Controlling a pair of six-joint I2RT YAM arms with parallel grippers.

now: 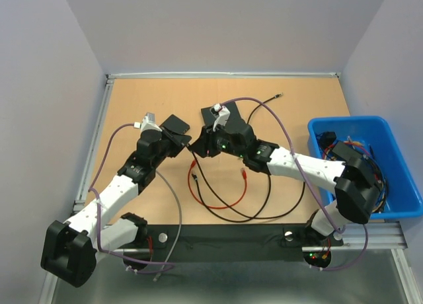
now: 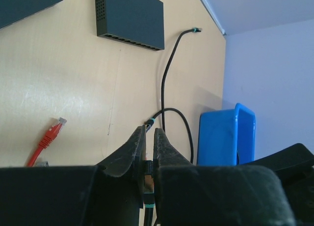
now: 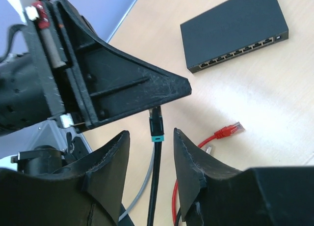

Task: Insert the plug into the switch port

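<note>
The right gripper [image 3: 151, 133] is partly open on both sides of the black cable [image 3: 152, 186]. The plug [image 3: 156, 119] points straight away from it, pinched tight by the left gripper [image 2: 148, 131]. Farther off, the switch [image 3: 235, 32] lies on the counter [image 3: 274, 98].

Blue bin [image 1: 350, 121] at right edge, red cable [image 1: 195, 186] lying on wooden table [image 1: 297, 99]

My fingers [image 3: 108, 162] are matt black plastic, scuffed with fine pale scratches. The worktop [image 2: 59, 78] looks like pale wood laminate, smooth with a faint sheen. The switch [image 2: 132, 14] has a matt dark casing. The black cable [image 3: 153, 186] wears a smooth, rubbery sheath. The blue bin [image 2: 221, 137] is glossy plastic.
</note>
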